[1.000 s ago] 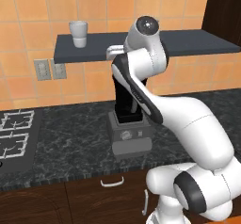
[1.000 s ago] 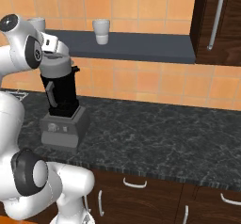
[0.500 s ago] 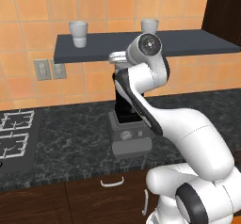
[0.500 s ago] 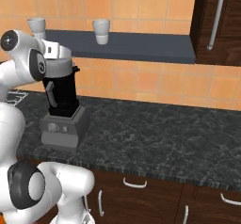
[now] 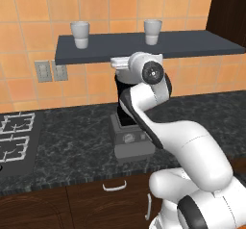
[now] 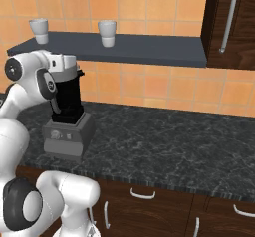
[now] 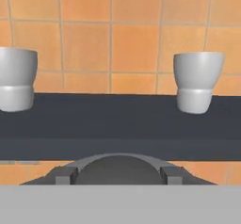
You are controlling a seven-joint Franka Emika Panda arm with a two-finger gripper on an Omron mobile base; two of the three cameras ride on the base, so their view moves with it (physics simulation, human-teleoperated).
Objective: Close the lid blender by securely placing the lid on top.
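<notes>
- Left base view gives you the widest layout: the dark speckled tabletop (image 5: 72, 151) carries the blender (image 5: 129, 127), set nearer the front edge than the orange tiled wall, which leaves the arm room to reach over it from the front.
- Above it runs a dark wall shelf (image 5: 192, 43) with two white cups (image 5: 80, 34), well clear of the work; from the hand view they sit level with the camera, so you can judge the hand is pointing horizontally at the wall.
- The blender's black jar (image 6: 67, 99) stands upright on its boxy grey base (image 6: 64, 139), mouth up, ready to take a cover.
- The lid (image 5: 122, 62) rides at the top of the jar, held flat just under the shelf; whether it is fully seated on the rim you cannot tell from here.
- The gripper (image 7: 119, 173) is closed only partway, its two dark fingertips (image 7: 63, 175) clamping the rounded lid between them, so you have the lid in hand and over the jar.
</notes>
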